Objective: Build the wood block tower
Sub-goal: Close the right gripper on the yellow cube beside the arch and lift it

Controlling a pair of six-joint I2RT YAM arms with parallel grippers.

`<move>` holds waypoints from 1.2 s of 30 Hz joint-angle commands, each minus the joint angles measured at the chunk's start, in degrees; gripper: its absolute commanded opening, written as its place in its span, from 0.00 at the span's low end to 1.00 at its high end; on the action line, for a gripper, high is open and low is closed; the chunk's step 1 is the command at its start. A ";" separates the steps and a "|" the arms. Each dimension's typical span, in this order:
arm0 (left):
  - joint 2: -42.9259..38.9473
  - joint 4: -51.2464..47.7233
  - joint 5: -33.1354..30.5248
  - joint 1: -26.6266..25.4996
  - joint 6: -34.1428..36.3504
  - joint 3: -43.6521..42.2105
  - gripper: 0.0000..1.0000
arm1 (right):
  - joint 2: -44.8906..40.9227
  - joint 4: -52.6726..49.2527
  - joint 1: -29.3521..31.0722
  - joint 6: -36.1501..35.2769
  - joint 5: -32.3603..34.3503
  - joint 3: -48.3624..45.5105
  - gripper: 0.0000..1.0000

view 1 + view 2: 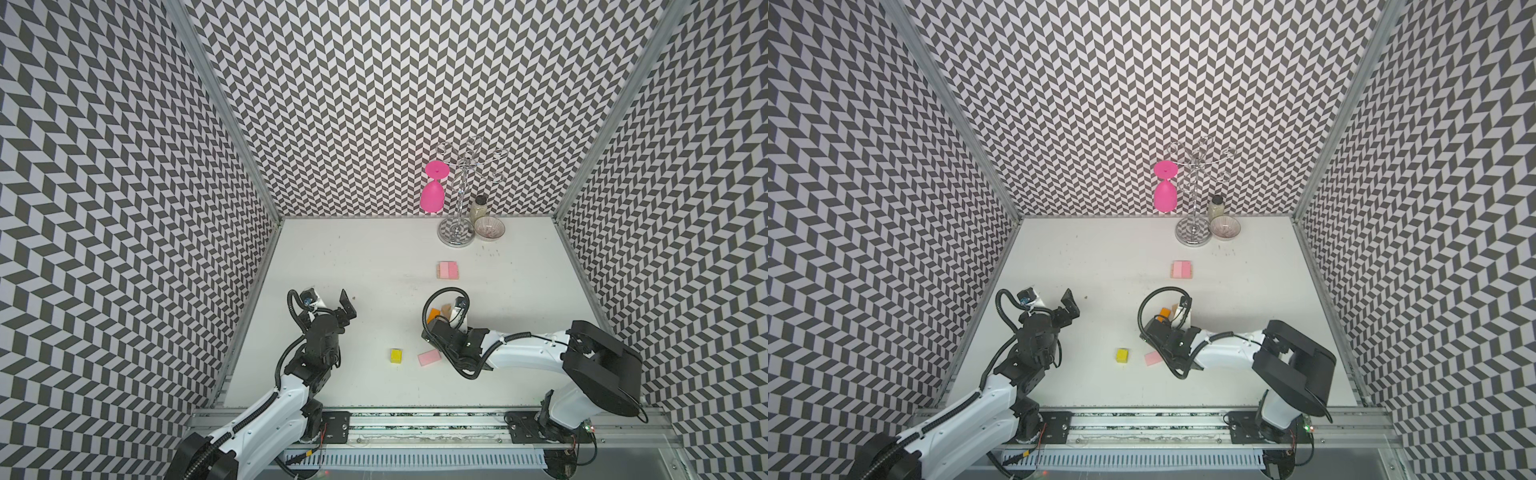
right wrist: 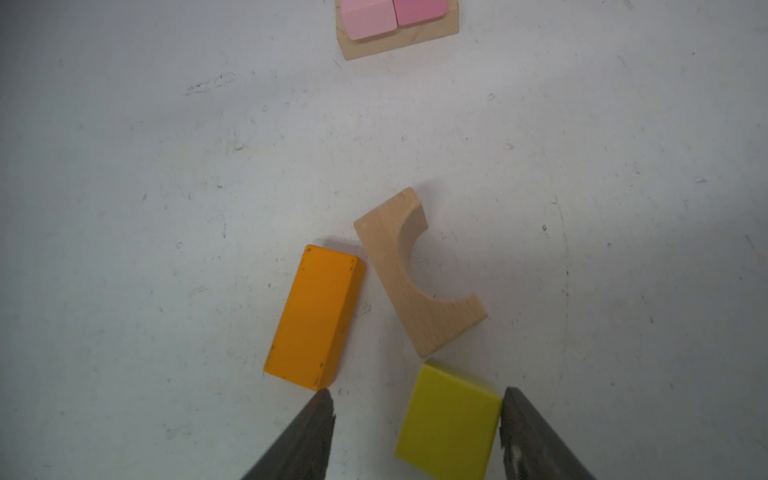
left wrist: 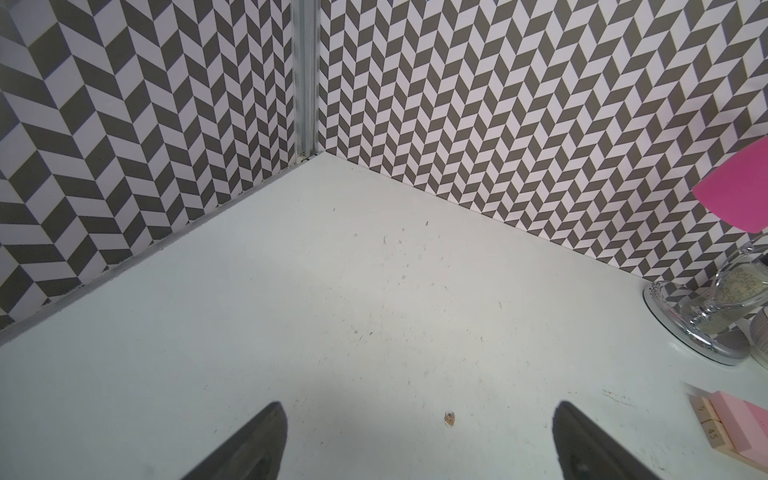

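Left gripper (image 3: 419, 406) gapes wide over the table (image 3: 374, 311), idle. Right gripper (image 2: 417, 392) straddles a yellow block (image 2: 449, 424), jaws parted, one side touching. I judge this the pickup step; next, close and lift. The tower (image 2: 395, 25) lies well ahead of this claw, beyond orange bar (image 2: 316, 316) and arch (image 2: 411, 278).

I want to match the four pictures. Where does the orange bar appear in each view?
In a top view: the orange bar lies mid-table, right of centre.
In a top view: same spot.
Left wrist: not in it.
Right wrist: beside the tan arch, just past one fingertip.
Shared landmark: the pink blocks, seen in all views.
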 commanded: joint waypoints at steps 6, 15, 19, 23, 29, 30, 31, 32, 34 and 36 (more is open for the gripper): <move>0.37 1.25 0.16 -0.19 -0.10 1.75 1.00 | -0.50 3.12 -1.13 -0.22 0.10 -1.96 0.47; -0.05 1.40 0.27 -0.18 -0.10 1.45 1.00 | 0.74 2.64 -1.92 -1.45 -2.18 -1.55 0.34; 0.26 1.22 0.43 -0.25 -0.01 1.72 1.00 | -1.14 1.12 -2.00 -2.22 -0.99 -1.39 0.27; 0.00 1.34 0.48 -0.23 -0.01 1.63 1.00 | -4.95 -1.11 -2.17 -3.62 1.03 -1.32 0.17; 0.25 1.56 1.32 -0.28 0.27 1.72 1.00 | -12.60 -0.51 -3.40 -10.66 1.73 -1.56 0.13; 0.09 2.16 2.91 -0.30 0.88 1.60 1.00 | -13.48 0.87 -4.02 -12.48 2.12 -2.16 0.11; -0.13 3.60 5.24 -0.40 2.04 1.10 1.00 | -14.49 3.72 -5.00 -15.36 1.86 -2.92 0.08; -0.46 5.20 7.76 -0.80 3.80 0.49 1.00 | -15.10 6.44 -6.75 -18.78 -0.67 -3.22 0.03; -0.96 8.92 13.36 -1.95 6.77 -0.95 1.00 | -15.11 10.18 -11.49 -24.78 -7.52 -2.76 0.00; -0.86 15.32 18.40 -3.42 10.25 -3.32 1.00 | -14.39 11.33 -16.29 -28.72 -12.18 -0.95 0.00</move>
